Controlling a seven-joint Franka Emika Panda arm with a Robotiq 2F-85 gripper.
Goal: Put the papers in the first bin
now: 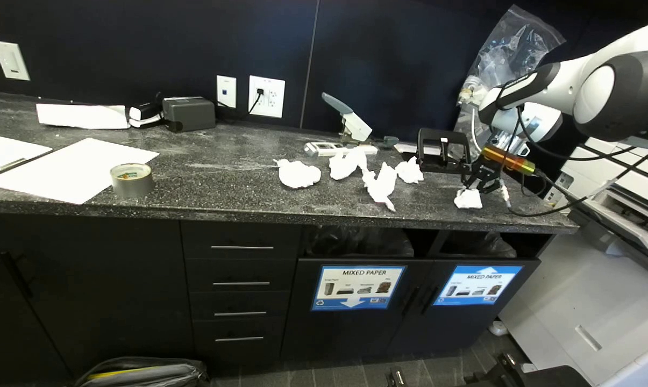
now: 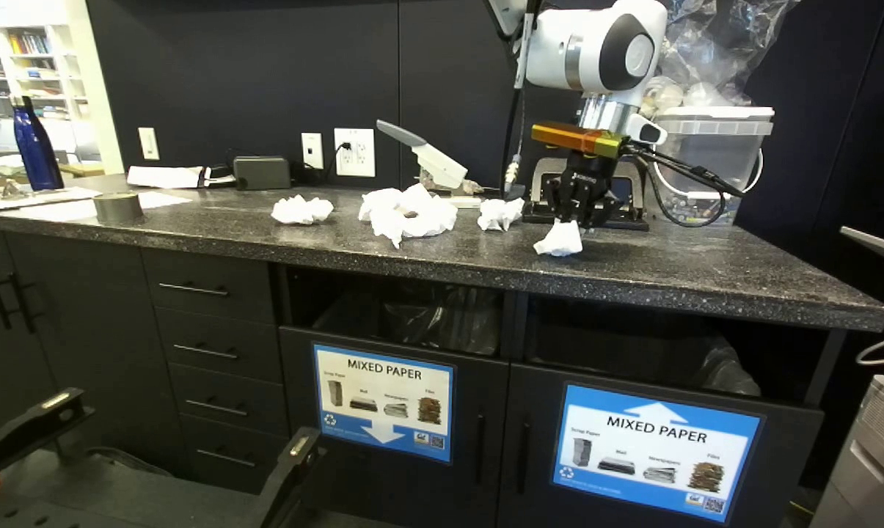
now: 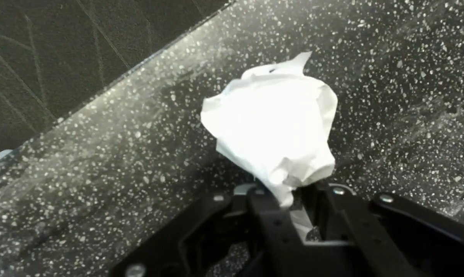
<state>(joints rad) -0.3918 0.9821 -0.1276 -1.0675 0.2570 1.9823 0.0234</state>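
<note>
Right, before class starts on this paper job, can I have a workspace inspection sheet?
Surface: dark, speckled, pale-streaked counter.
Job's things: four paper wads on the counter, fifth wad at the pincer; up-arrow bin slot below.
Clutter: tape roll, flat sheets, grey box.
Pincer: part of the fifth wad between its fingers; firm grip unclear.
Cables: black cables loop beside the arm.
Surroundings: black wall with outlets; likely a printer beside the counter.

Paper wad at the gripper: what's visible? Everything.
The paper wad is white, crumpled and creased, thin-looking, with ragged edges and one pointed corner jutting out. Its narrowed end looks pinched in the gripper. It is near the front edge of the countertop; whether it touches down is unclear.
</note>
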